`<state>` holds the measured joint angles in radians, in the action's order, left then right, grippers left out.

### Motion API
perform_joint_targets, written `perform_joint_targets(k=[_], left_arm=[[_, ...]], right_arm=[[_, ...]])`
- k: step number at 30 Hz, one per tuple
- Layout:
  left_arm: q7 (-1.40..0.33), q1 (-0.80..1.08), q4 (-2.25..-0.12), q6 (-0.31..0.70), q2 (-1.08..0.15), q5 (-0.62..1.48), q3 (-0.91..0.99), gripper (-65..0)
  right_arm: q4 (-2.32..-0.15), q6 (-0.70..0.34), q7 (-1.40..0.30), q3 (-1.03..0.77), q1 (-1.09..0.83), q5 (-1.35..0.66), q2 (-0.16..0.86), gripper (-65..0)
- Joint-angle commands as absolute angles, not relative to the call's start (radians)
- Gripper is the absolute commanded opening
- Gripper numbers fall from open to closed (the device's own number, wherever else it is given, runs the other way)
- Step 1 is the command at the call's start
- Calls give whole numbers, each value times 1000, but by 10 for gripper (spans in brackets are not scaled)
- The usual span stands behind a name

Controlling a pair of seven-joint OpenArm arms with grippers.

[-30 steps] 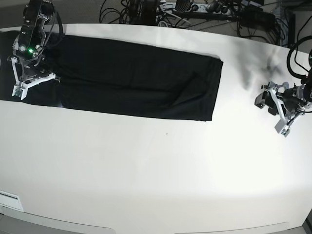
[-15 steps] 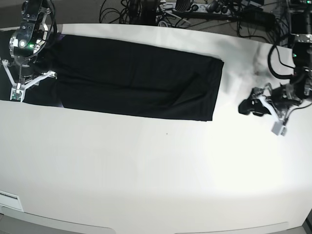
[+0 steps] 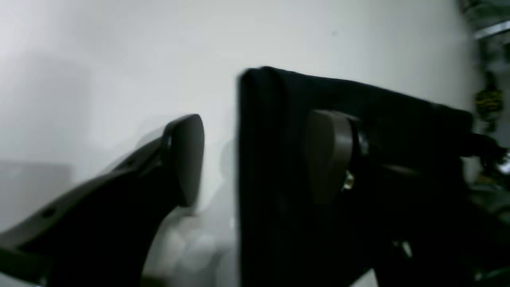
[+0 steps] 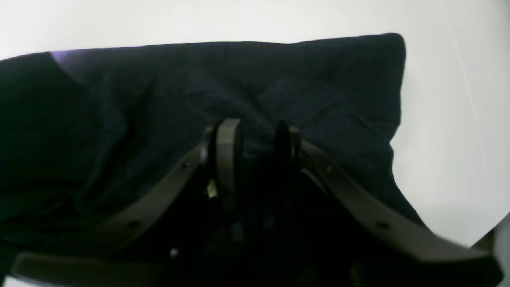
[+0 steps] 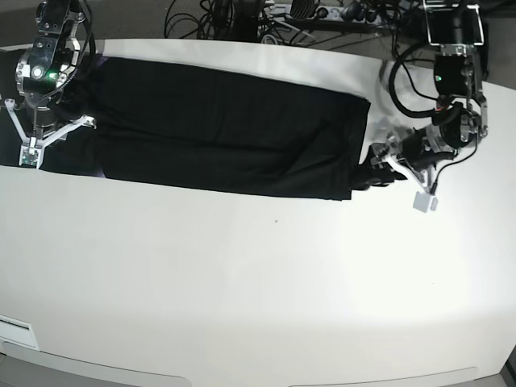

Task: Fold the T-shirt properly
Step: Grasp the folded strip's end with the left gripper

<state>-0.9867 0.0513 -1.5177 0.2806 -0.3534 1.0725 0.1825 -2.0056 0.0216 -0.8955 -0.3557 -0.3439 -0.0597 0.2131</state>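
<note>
The shirt (image 5: 226, 129) lies along the far side of the table (image 5: 242, 290) as a long black band, so the lengthwise folds look done; folding it end to end is left, I judge. My left gripper (image 5: 401, 176) stands partly open at the band's end, holding nothing. My right gripper (image 5: 50, 137) sits partly open over the other end, and I cannot tell whether it pinches cloth.

Left end effector (image 5: 385, 171) now in from the right counter edge, right beside the T-shirt (image 5: 226, 129) end, fingers spread wider, one over the cloth. Right end effector (image 5: 24, 133) lifted slightly, jaws parted from fully pinched.
</note>
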Motion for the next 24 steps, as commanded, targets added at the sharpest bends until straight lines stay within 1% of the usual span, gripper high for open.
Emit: perform_joint_targets(k=[1,6,11,16,17,18,19,20,21,22,24], left_arm=[[-1048,76,-1517,262,-352,1035,177,-234],[-1048,110,-1517,270,-314,1057,177,-234],[-1048,104,-1517,329,-285,1110,149,-234],[-1048,91,-1517,354,-268,1108,105,-235],[-1048,88,-1517,356,-268,1108,105,-246],[-1048,84,-1517,356,-269,1105,105,-283],[-1048,78,-1518,355,-269,1093,107,-351],[-1048,72,-1518,355,-269,1070,107,-447],[-1047,66,-1518,355,-269,1045,107,-565],[-1047,59,-1518,355,-270,1028,107,-650],[-1046,52,-1518,356,-272,1005,107,-650]], right_arm=[[-2025,26,-876,-361,-339,-47,229,-465],[-2025,26,-875,-361,-338,-51,231,-465],[-2025,26,-875,-361,-338,-51,231,-465],[-2025,26,-875,-361,-338,-51,233,-465],[-2025,26,-875,-361,-338,-51,233,-465],[-2025,26,-875,-361,-338,-51,233,-465],[-2025,26,-876,-361,-338,-51,234,-465],[-2025,26,-876,-361,-338,-51,234,-465],[-2025,26,-875,-361,-338,-51,234,-465],[-2025,26,-875,-361,-338,-52,233,-465],[-2035,23,-875,-361,-335,-69,234,-465]])
